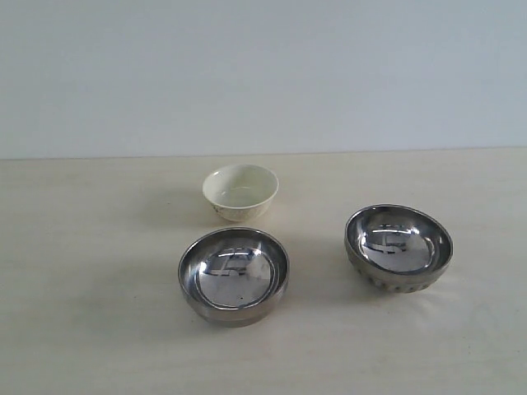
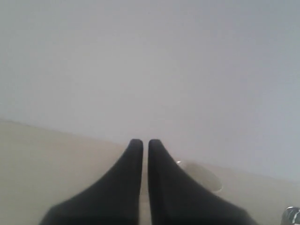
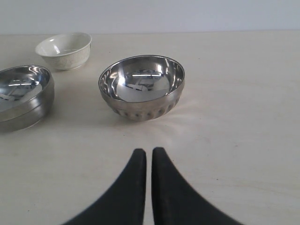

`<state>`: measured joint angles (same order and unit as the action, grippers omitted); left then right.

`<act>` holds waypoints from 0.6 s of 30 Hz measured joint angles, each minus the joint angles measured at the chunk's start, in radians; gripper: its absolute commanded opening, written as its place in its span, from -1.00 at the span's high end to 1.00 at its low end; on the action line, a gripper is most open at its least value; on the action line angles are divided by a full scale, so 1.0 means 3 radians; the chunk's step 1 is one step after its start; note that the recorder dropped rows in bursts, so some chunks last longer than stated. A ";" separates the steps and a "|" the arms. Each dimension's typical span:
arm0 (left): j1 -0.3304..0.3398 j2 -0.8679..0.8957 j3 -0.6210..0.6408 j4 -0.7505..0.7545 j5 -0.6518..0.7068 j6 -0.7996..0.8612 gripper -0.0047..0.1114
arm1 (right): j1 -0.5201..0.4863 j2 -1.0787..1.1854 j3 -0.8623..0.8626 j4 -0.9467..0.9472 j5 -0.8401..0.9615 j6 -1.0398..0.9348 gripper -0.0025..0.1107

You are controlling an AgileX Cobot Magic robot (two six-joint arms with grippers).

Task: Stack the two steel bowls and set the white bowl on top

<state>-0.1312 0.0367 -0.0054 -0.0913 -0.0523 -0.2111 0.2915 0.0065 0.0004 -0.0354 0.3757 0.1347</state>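
Observation:
Three bowls stand apart on the pale table. The smooth steel bowl is near the middle front. The ribbed steel bowl sits to its right, slightly tilted. The white bowl is behind the smooth one. Neither arm shows in the exterior view. My right gripper is shut and holds nothing, a short way in front of the ribbed bowl. My left gripper is shut and holds nothing; the white bowl shows blurred past its fingers.
A plain grey wall rises behind the table's far edge. A sliver of a steel bowl shows at the corner of the left wrist view.

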 measured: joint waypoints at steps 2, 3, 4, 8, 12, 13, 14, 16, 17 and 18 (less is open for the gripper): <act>0.0081 -0.0081 0.0005 0.0003 0.0199 0.0071 0.85 | 0.0000 0.0000 0.0000 0.0000 0.0000 0.0000 0.96; 0.0114 -0.0091 0.0005 0.0003 0.0274 0.0088 0.85 | 0.0000 0.0000 0.0000 0.0000 0.0000 0.0000 0.96; 0.0141 -0.0098 0.0005 0.0003 0.0349 0.0104 0.85 | 0.0000 0.0000 0.0000 0.0000 0.0000 0.0000 0.96; 0.0251 -0.0111 0.0005 0.0003 0.0492 0.0125 0.85 | 0.0000 0.0000 0.0000 0.0000 0.0000 0.0000 0.96; 0.0316 -0.0111 0.0005 0.0003 0.0578 0.0021 0.85 | 0.0000 0.0000 0.0000 0.0000 0.0000 0.0000 0.96; 0.0316 -0.0111 0.0005 0.0003 0.0615 0.0022 0.85 | 0.0000 0.0000 0.0000 0.0000 0.0000 0.0000 0.96; 0.0316 -0.0111 0.0005 0.0003 0.0680 0.0022 0.85 | 0.0000 0.0000 0.0000 0.0000 0.0000 0.0000 0.96; 0.0316 -0.0111 0.0005 0.0013 0.0822 0.0120 0.85 | 0.0000 0.0000 0.0000 0.0000 0.0000 0.0000 0.96; 0.0316 -0.0111 0.0005 0.0018 0.0902 0.0190 0.85 | 0.0000 0.0000 0.0000 0.0000 0.0000 0.0000 0.96; 0.0316 -0.0111 0.0005 0.0018 0.0976 0.0242 0.85 | 0.0000 0.0000 0.0000 0.0000 0.0000 0.0000 0.96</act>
<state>-0.0363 0.0035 -0.0038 -0.0859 0.2406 -0.1384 0.2915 0.0065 0.0004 -0.0354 0.3757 0.1347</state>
